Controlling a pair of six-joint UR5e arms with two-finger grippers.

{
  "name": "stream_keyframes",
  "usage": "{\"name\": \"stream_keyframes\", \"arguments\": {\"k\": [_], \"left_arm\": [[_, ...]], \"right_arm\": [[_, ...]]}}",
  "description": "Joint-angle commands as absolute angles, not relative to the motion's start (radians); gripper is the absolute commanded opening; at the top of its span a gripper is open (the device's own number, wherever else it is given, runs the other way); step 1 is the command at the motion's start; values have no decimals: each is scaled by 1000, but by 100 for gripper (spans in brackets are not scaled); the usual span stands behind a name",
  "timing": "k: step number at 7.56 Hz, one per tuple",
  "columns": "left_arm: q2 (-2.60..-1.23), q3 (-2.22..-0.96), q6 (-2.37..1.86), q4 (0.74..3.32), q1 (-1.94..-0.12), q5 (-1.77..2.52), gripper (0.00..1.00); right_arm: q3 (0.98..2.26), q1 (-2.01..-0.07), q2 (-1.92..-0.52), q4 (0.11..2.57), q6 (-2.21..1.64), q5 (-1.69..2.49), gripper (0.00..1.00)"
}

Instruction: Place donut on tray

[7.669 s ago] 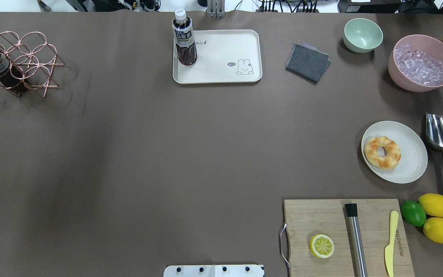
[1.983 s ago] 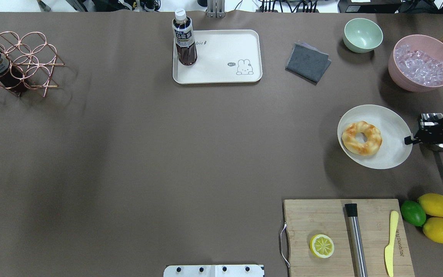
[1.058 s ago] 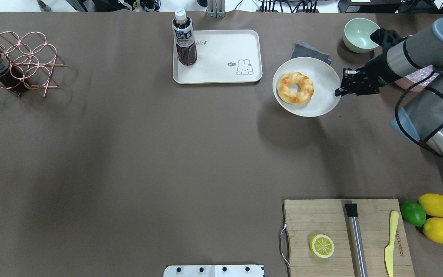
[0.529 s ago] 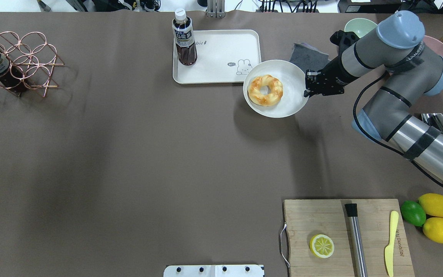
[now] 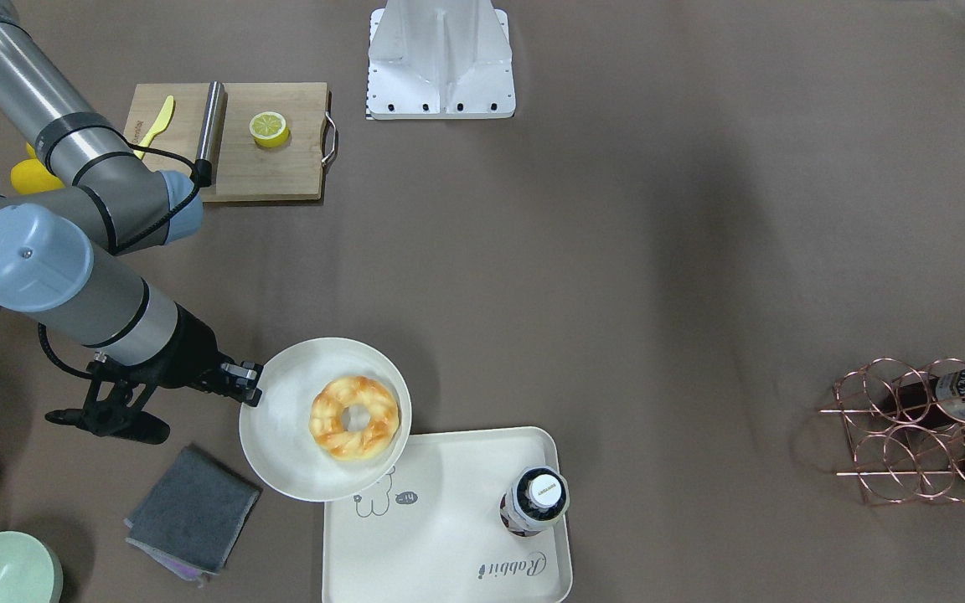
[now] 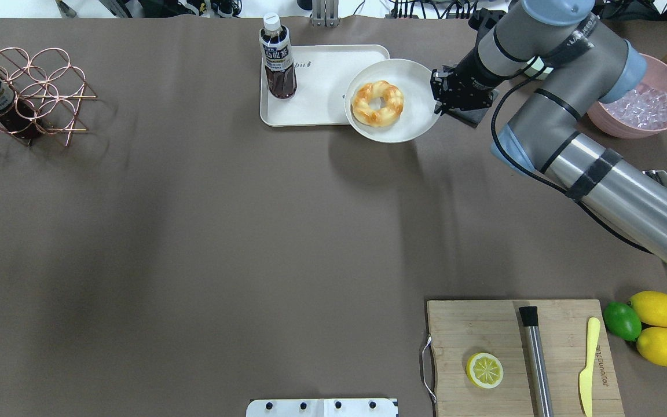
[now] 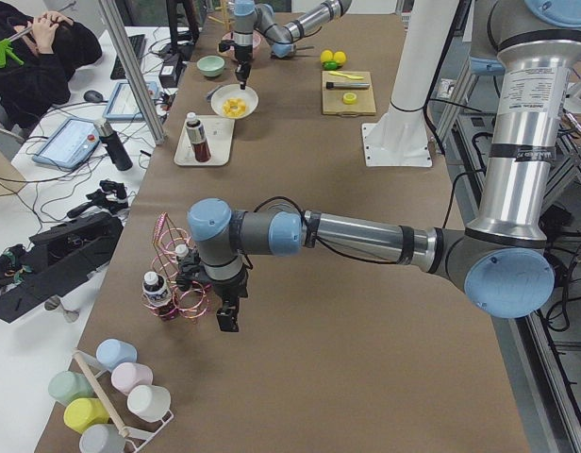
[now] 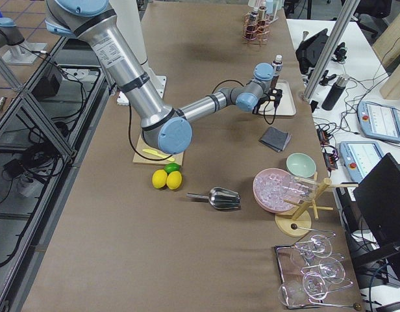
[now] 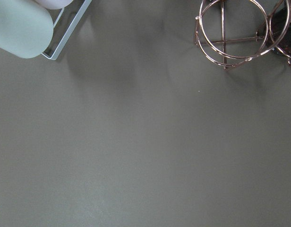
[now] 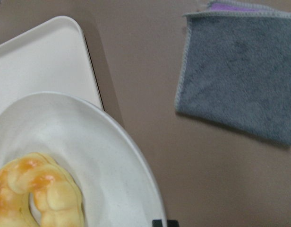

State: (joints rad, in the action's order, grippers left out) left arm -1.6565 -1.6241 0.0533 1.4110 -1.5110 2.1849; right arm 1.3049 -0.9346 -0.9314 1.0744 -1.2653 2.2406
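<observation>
— Jaws on the right gripper (image 6: 438, 99): shut or open?
— Pinched tight on the right rim of the round plate (image 6: 416, 119), top centre of the overhead view. Held it clear of the table, going by the shadow cast below.
— And the left gripper (image 7: 225, 319)?
— Hung low beside the copper wire rack (image 7: 187, 297), lower left of the left side view. Could not tell open from shut there.
— Whereabouts of the donut (image 6: 377, 103)?
— Sat left of centre on the plate, not on the tray (image 6: 322, 95) itself. Overlapped the tray's right end along with the plate.
— Anything else on the tray?
— Carried a dark bottle (image 6: 277, 58) upright at its left end. Also spotted a grey cloth (image 5: 193, 507), lower left of the front view, near the gripper and apart from the plate.
</observation>
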Motion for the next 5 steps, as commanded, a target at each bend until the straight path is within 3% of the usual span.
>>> {"name": "stream_keyframes", "arguments": {"k": [1,5], "left_arm": [[-1652,-1623,54,1411,-1511,2184,98],[-1655,-1624,52,1411,-1511,2184,98]], "right_arm": [[1104,-956,-765,1081,-1267,2243,0],[745,-936,-548,962,-1266,2205,0]]}}
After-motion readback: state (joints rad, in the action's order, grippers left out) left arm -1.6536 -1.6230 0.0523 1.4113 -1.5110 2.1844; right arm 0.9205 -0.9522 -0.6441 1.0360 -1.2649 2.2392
